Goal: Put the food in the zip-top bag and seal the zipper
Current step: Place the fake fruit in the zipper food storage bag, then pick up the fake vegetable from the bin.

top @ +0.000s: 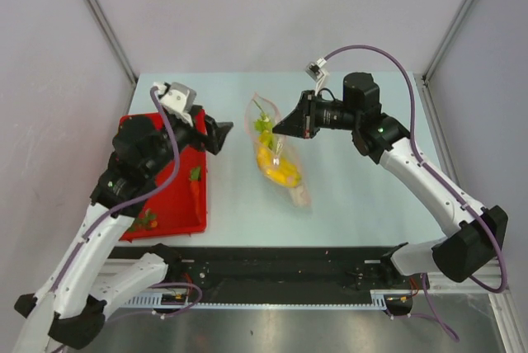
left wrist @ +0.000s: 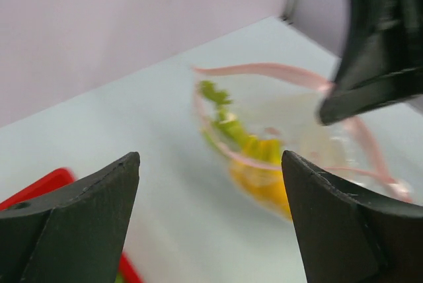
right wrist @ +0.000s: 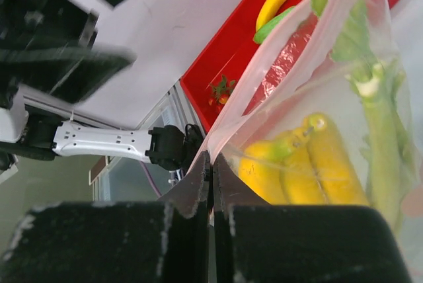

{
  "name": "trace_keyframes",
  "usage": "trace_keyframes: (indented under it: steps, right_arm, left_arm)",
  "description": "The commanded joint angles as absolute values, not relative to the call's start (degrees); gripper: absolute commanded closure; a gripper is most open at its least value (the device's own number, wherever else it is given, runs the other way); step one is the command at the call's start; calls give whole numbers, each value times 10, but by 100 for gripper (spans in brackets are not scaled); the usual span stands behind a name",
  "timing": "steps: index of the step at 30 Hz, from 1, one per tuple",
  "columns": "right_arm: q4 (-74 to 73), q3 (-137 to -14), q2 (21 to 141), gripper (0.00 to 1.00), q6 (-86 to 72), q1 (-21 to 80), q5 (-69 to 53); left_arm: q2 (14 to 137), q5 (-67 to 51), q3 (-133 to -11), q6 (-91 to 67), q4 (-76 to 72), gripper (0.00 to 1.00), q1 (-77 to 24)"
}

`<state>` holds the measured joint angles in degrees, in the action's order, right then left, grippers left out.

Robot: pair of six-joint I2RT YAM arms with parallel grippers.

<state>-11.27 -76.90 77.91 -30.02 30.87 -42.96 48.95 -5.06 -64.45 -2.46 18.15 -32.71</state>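
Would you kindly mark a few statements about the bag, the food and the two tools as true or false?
1. The right tool pinches the zip-top bag. True.
2. The left tool grips a piece of food. False: it is open and empty.
3. Yellow bananas lie inside the bag. True.
4. The red tray holds nothing. False: a carrot and strawberries lie in it.
5. The zipper is sealed. False: the mouth gapes open.
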Motion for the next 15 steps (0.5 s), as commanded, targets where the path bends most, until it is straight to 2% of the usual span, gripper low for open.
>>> trace_keyframes:
  steps: [1,2,7,12,15]
  right_arm:
    - [-88,-780,749,100,-270,309,-448]
    - [-101,-784,748,100,-262,310,-446]
    - [-138,-788,752,100,-234,306,-443]
    - [-160,-793,765,100,-212,303,-442]
    - [-178,-796,776,100,-201,303,-434]
  left_arm:
    - [547,-110,-700,39,301,6,-188]
    - [560,-129,-716,54,322,2,-160]
    - [614,-185,-723,224,423,0,-20]
    - [723,-176,-726,322,463,1,94]
    - [821,-106,-739,351,486,0,104]
